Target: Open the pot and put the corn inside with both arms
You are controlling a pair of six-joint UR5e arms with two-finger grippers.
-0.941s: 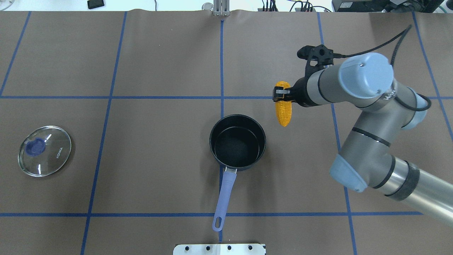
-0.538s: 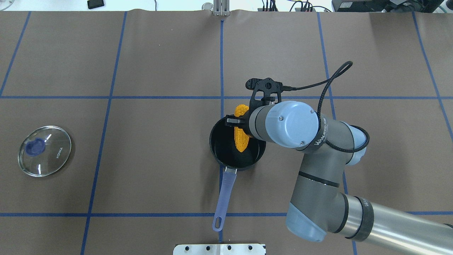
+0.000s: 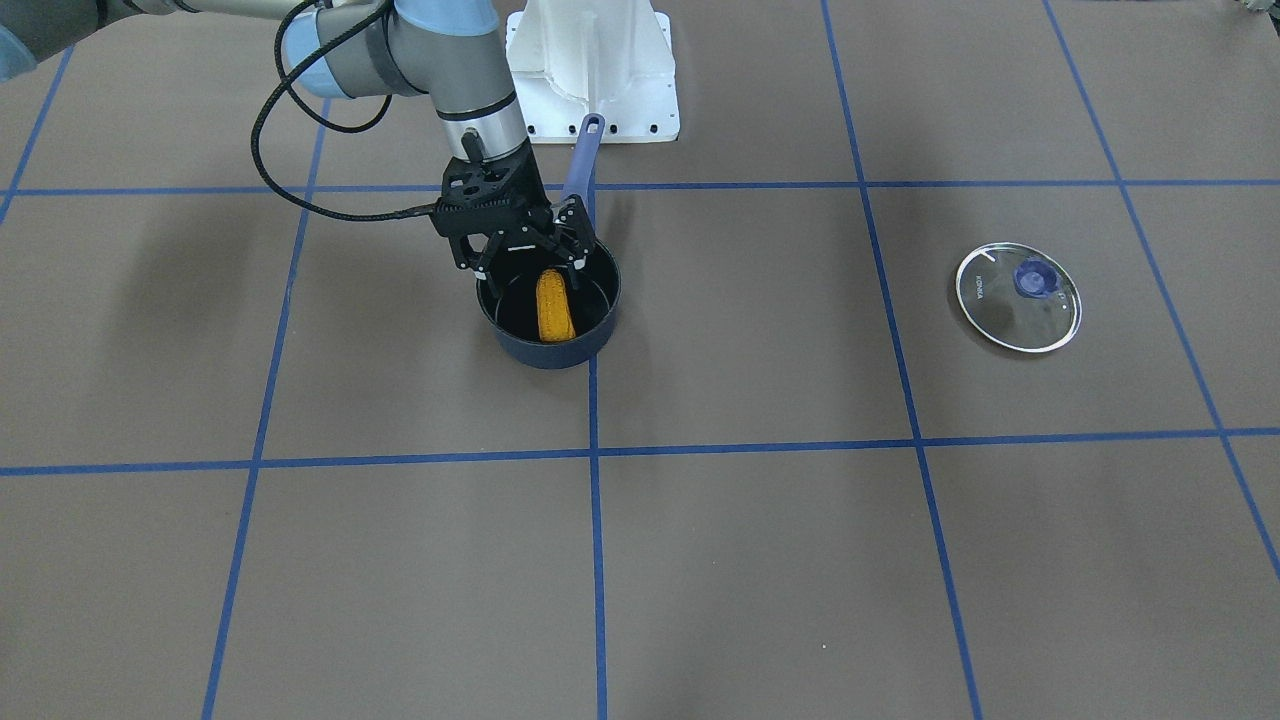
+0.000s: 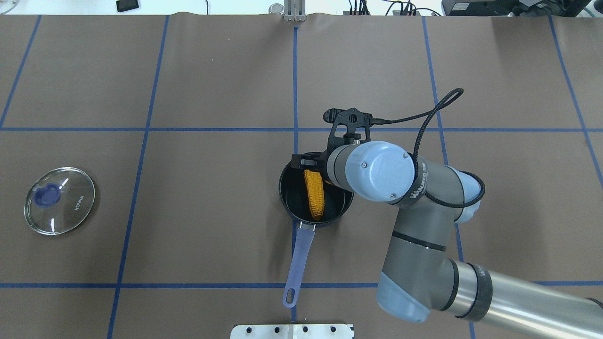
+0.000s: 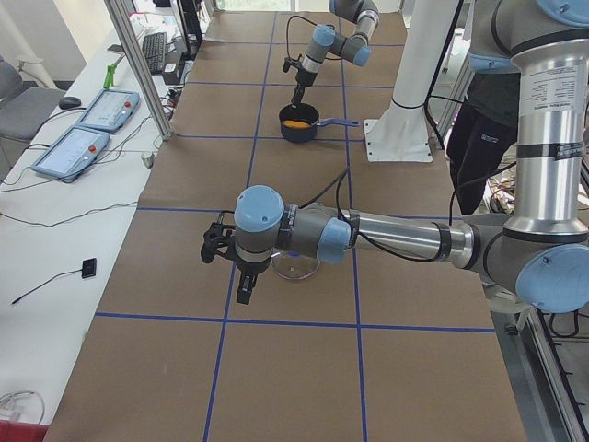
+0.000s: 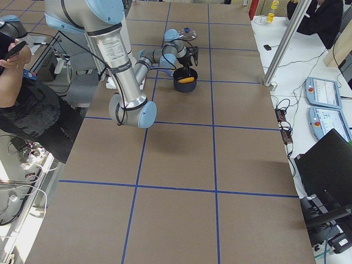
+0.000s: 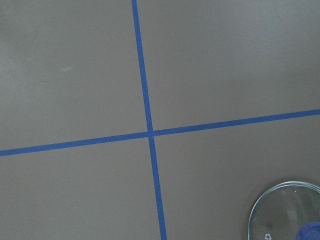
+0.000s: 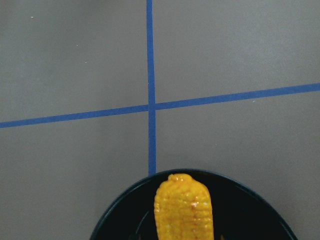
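The dark navy pot [image 4: 284, 190] stands open at the table's middle, its blue handle [image 4: 301, 249] pointing toward the robot. The orange-yellow corn [image 4: 314, 200] lies inside it, also in the front view [image 3: 555, 305] and right wrist view [image 8: 182, 210]. My right gripper [image 3: 528, 268] hangs just above the pot's rim, open, fingers spread either side of the corn's end. My left gripper [image 5: 216, 250] shows only in the left side view, above the glass lid [image 4: 59, 200]; I cannot tell whether it is open or shut.
The glass lid with blue knob [image 3: 1018, 297] lies flat at the table's left, far from the pot; its edge shows in the left wrist view [image 7: 290, 212]. The white base mount [image 3: 590, 70] stands behind the pot's handle. Blue tape lines grid the brown table.
My right arm carried the corn from right of the pot to over it. The gripper then opened, and the corn dropped and now lies in the pot.
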